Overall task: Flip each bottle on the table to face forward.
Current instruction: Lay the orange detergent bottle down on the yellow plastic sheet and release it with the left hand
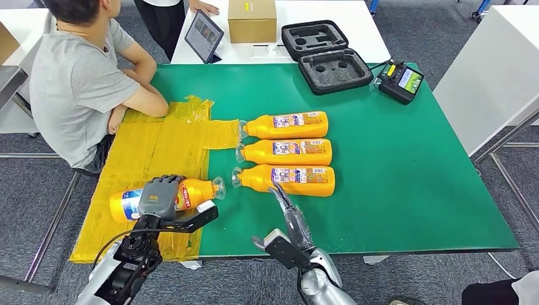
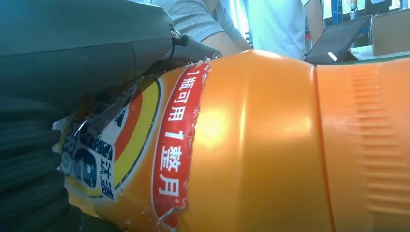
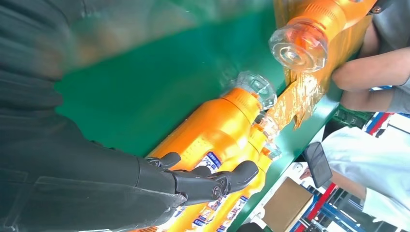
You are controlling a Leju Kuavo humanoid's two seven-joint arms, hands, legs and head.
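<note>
The fingers of the left hand (image 1: 160,195) are curling over the middle of a lying orange bottle (image 1: 197,190), gripping it across its label; the left wrist view is showing the dark fingers (image 2: 72,53) pressing on the torn red-and-blue label. This held bottle is lying on the yellow taped sheet (image 1: 152,149) at the near left of the worktop (image 1: 407,178), its clear cap pointing toward the green surface. The fingers of the right hand (image 1: 287,210) are stretching out nearly straight with nothing in them, their tips (image 3: 241,171) reaching just beside the nearest bottle of the row (image 1: 286,180); whether they are touching it is unclear. Beyond it, the middle bottle (image 1: 286,152) and the far bottle (image 1: 286,125) are lying parallel, caps toward the yellow sheet. A person in a grey shirt (image 1: 76,76) is leaning on the worktop's left edge. At the far side are sitting an open black foam case (image 1: 325,56), a handheld controller (image 1: 400,81), a tablet (image 1: 203,35) and a cardboard box (image 1: 252,20).
</note>
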